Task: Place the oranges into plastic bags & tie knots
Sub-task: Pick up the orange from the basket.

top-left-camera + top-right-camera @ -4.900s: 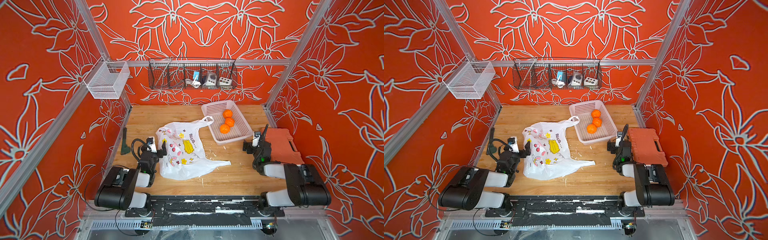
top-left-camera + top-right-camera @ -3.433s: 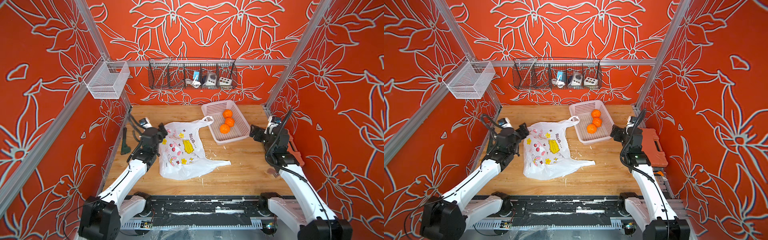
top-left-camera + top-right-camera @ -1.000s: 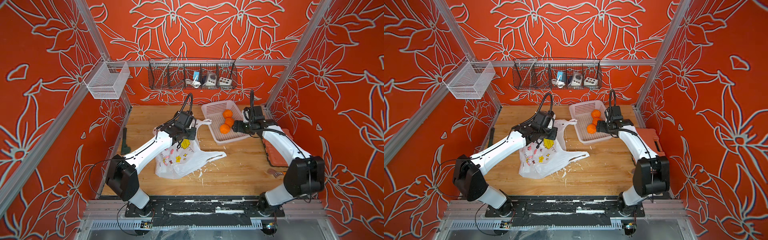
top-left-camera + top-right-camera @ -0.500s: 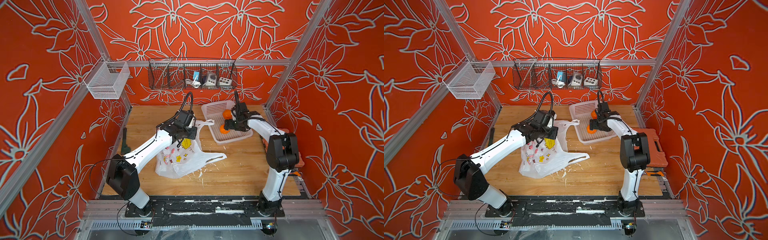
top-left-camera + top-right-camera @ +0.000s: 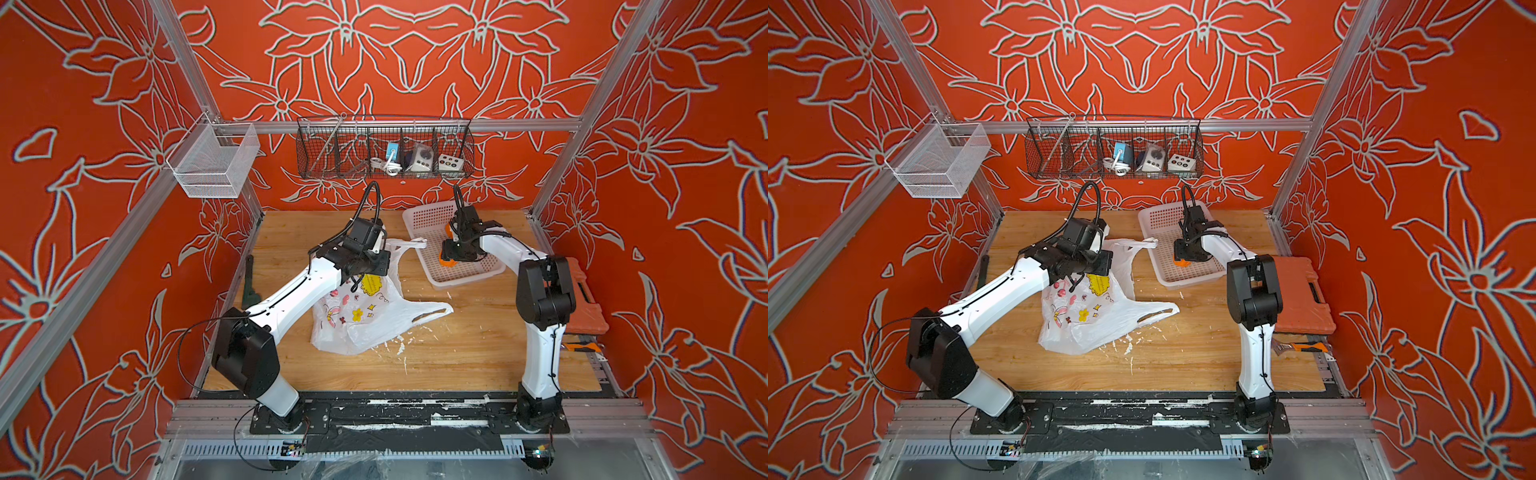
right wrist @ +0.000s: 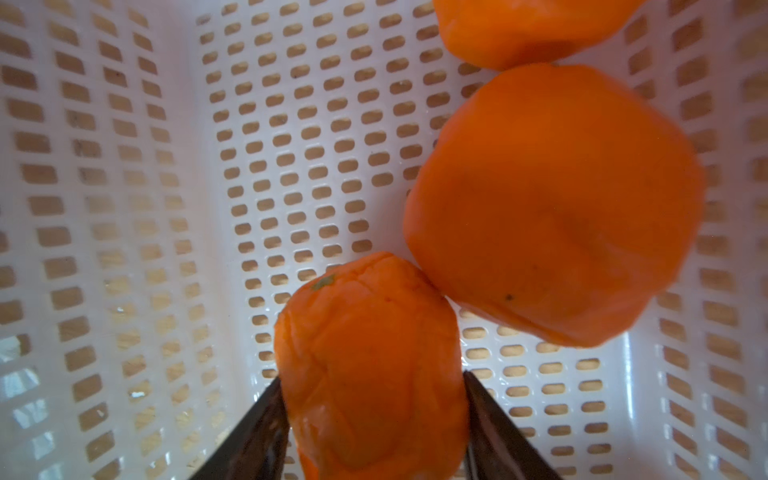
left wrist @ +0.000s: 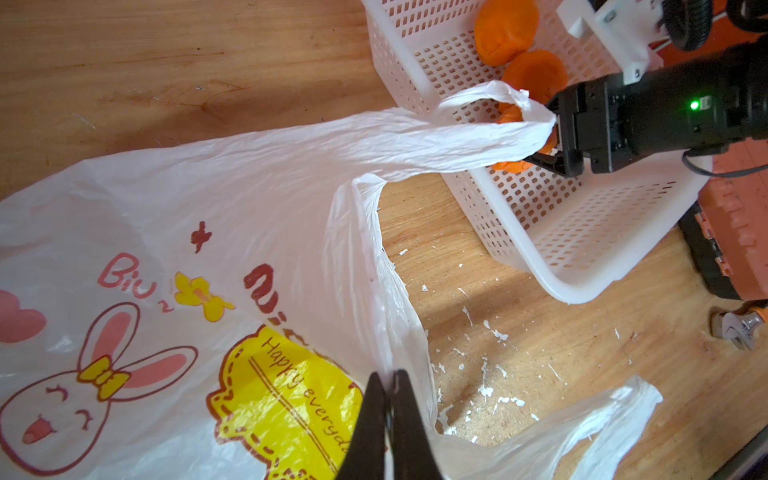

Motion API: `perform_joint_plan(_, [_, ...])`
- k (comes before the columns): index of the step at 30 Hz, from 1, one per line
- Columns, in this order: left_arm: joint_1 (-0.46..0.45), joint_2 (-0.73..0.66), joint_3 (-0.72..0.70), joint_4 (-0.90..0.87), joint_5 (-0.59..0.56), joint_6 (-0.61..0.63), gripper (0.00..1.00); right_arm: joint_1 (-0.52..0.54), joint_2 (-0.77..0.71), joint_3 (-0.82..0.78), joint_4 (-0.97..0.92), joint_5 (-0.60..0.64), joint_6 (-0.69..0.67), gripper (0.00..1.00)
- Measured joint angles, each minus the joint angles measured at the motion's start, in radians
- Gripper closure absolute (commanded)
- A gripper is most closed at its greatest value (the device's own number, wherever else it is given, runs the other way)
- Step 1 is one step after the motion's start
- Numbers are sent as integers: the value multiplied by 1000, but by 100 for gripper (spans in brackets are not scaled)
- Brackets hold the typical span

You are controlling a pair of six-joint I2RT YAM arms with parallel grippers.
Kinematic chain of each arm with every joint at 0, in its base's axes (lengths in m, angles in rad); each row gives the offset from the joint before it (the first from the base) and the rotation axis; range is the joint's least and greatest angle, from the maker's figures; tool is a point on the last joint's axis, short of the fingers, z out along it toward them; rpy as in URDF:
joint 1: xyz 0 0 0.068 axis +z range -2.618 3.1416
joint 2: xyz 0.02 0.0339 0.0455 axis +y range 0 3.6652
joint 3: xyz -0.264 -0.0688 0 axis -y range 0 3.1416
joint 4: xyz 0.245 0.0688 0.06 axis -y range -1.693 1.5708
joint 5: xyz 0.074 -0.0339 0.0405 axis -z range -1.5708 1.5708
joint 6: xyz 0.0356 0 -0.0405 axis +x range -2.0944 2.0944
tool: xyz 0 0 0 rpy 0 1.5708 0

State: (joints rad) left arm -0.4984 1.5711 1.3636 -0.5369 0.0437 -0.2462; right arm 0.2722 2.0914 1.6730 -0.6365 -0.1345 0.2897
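Right gripper (image 6: pixel 371 377) is down inside the white basket (image 6: pixel 124 208), its two fingers on opposite sides of an orange (image 6: pixel 370 332) and closing on it. That fruit touches a second orange (image 6: pixel 552 208), and a third orange (image 6: pixel 519 25) sits just beyond, all three in the basket. Across the table, the left gripper (image 7: pixel 388 374) has its fingers closed together on the thin edge of the bag (image 7: pixel 166 249) near its mouth, pinching the film between them. The bag lies on the wooden table (image 5: pixel 457 353) between the two arms, just beside the basket, with a bunny and a yellow label facing up. One handle (image 7: pixel 478 137) stretches over the basket's rim and ends right by the right gripper. The other handle (image 5: pixel 432 309) lies flat on the table, toward the front edge. Both handles are loose and well apart from each other. In both top views the right arm hides most of the fruit.
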Motion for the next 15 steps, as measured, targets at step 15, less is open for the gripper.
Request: perform_joint_plan(15, [0,-2,-26,46,59,-1,100,11,-442,-245,14,-58,-10,60])
